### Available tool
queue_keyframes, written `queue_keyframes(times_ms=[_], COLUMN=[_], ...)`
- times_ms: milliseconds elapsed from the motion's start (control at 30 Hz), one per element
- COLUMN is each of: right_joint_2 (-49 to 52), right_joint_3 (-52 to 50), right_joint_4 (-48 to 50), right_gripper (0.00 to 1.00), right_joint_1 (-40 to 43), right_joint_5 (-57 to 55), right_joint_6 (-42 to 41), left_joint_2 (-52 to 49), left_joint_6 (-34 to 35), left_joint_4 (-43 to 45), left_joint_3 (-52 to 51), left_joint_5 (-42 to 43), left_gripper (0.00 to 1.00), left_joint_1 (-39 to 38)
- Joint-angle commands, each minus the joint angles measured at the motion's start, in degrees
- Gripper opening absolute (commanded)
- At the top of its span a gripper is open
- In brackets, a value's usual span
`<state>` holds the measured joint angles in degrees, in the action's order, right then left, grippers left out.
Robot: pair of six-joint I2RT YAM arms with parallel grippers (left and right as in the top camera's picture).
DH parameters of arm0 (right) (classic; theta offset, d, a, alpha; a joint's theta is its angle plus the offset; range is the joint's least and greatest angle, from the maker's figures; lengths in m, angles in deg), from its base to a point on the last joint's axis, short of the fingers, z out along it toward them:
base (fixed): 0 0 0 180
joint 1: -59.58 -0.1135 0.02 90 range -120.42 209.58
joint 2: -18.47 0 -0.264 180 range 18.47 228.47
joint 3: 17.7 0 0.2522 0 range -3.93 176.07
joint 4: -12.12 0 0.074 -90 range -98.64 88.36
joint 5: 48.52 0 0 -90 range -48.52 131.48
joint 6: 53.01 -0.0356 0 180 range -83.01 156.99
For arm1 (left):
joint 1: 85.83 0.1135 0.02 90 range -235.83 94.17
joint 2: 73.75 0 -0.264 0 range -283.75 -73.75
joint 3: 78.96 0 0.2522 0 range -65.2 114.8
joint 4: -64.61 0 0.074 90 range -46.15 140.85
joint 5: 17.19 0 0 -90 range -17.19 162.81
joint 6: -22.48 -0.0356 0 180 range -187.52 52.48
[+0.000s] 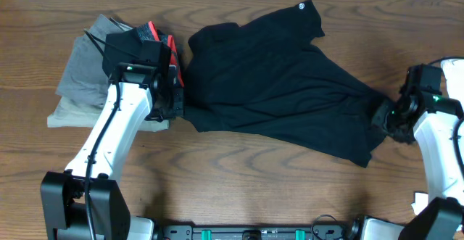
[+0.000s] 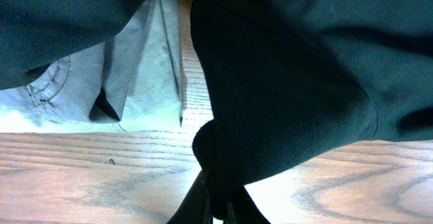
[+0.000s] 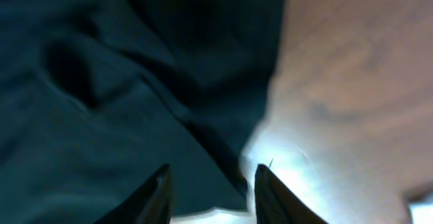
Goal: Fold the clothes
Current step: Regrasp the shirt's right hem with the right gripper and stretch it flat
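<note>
The black T-shirt (image 1: 275, 80) lies spread and rumpled across the middle of the table, with a small white label (image 1: 301, 6) on the sleeve at the back. My left gripper (image 1: 176, 102) is at the shirt's left edge. In the left wrist view it (image 2: 216, 209) is shut on a bunched fold of the black fabric (image 2: 284, 82), held well above the wood. My right gripper (image 1: 382, 120) is at the shirt's right end. In the right wrist view its jaws (image 3: 211, 183) are open, with a corner of the shirt (image 3: 135, 82) lying between them.
Grey folded garments (image 1: 80, 77) lie at the back left, also in the left wrist view (image 2: 142, 68). A smaller black garment with a grey-and-red waistband (image 1: 154, 35) lies on them, partly under my left arm. A white object (image 1: 453, 69) is at the right edge.
</note>
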<state>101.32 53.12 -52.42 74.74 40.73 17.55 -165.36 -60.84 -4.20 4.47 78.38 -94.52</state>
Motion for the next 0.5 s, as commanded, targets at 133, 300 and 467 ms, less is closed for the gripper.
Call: queue_keyframes(times_ms=[133,300,467], right_joint_2=[9.2,15.5,17.6], right_joint_3=[-0.2,-0.2,-0.2], right_joint_4=[5.9,9.2,9.7], right_gripper=[0.40,0.41,0.29], right_joint_1=[0.5,0.5,0.5], right_joint_5=[8.0,16.2,18.3], right_joint_6=[0.9,4.3,5.7], left_joint_2=[0.5,0.5,0.5], left_joint_6=[0.9,0.9,0.9], left_joint_4=[0.3,1.0,1.5], left_joint_3=[0.0,0.0,0.0], left_joint_5=[-0.7,-0.7,-0.7], left_gripper=[0.06,0.06,0.06], left_joint_1=[0.3,0.3,0.3])
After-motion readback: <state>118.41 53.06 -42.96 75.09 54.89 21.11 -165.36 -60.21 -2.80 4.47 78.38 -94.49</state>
